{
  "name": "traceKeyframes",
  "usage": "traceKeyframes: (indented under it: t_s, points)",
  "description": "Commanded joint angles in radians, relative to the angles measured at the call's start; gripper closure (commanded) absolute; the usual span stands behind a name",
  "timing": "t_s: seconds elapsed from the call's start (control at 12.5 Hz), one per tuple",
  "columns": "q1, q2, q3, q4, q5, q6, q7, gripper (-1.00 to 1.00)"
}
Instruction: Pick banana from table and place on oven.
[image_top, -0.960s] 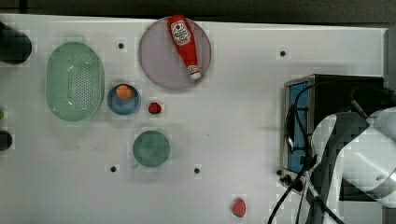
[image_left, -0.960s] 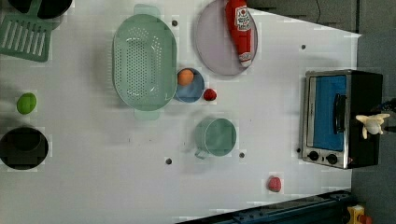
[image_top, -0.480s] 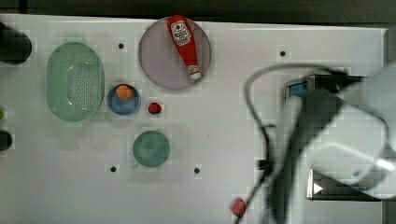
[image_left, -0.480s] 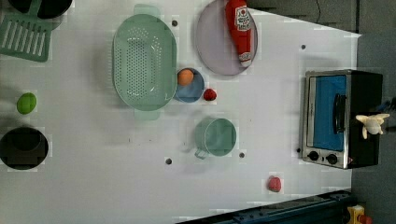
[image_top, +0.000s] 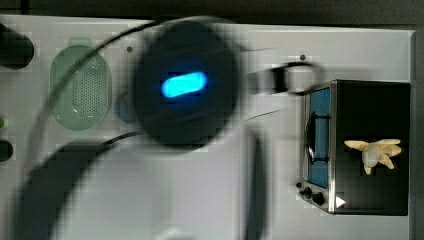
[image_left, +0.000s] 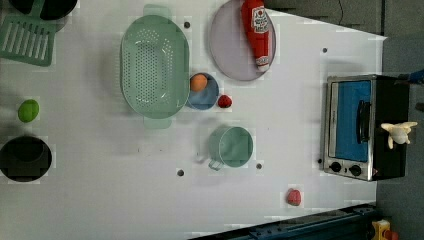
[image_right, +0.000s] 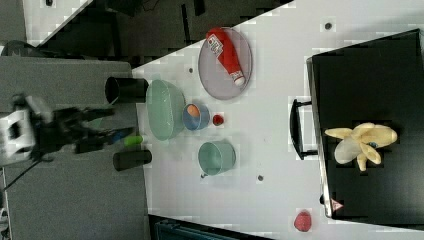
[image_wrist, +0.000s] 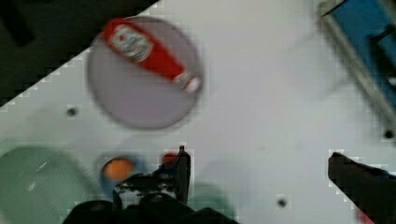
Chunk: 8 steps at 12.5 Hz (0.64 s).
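Resting on the oven's black top, the banana is already delivered.

The small pale cream-yellow peeled banana (image_right: 361, 144), peel strips splayed star-like, lies at the right of the right view on the boxy toaster oven (image_right: 370, 90) with its black top and blue glass door. It looks light, soft and easily bruised, best pinched gently across its whitish middle, not by the floppy strips. The gripper (image_wrist: 259, 161), low in the wrist view, hangs wide open and empty above the large white table (image_left: 280, 120), well apart from the banana.

Peeled banana (image_right: 361, 144) splayed on oven (image_right: 370, 90) top
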Motion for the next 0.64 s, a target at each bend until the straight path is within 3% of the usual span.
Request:
traceKeyframes:
  t_s: [0.08, 0.64]
  points:
    - [-0.044, -0.007, -0.024, -0.013, 0.001, -0.104, 0.157, -1.00]
    - [-0.044, 0.006, -0.024, -0.014, 0.001, -0.105, 0.157, -1.00]
